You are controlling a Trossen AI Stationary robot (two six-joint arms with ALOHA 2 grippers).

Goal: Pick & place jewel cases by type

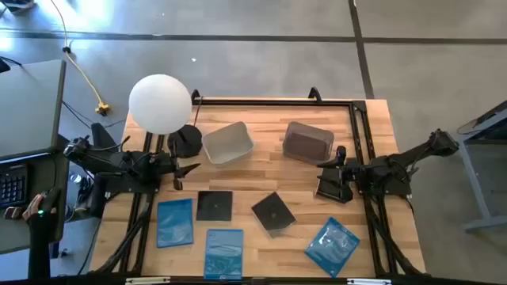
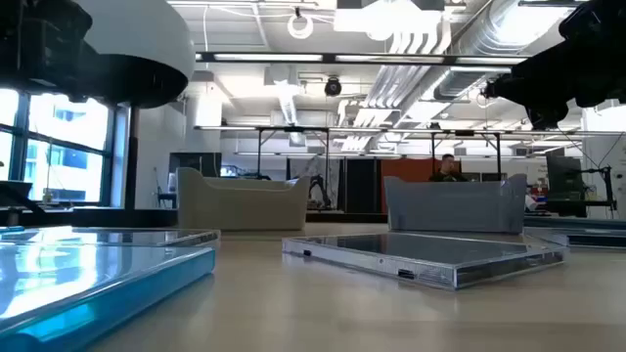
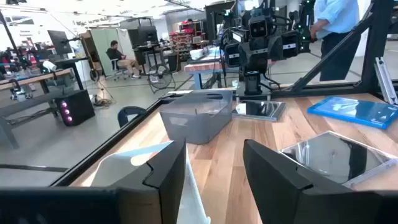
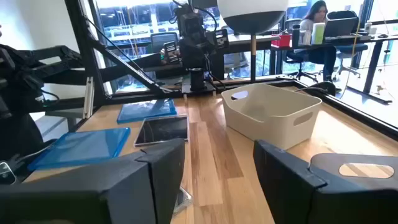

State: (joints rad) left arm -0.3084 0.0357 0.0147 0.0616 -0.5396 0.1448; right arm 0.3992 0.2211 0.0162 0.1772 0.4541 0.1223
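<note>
So from above I see my left gripper and my right gripper parked at the two sides of the table, both holding nothing. Three black cases and three blue cases lie spread along the near part so I can reach each one. The white tub and grey tub wait farther back, likely one for each kind. Down low, a black case sits flat, turned at an angle, beside a blue case. My left wrist camera shows the fingers spread apart, ready. My right wrist camera shows those fingers apart too, with the white tub ahead.
</note>
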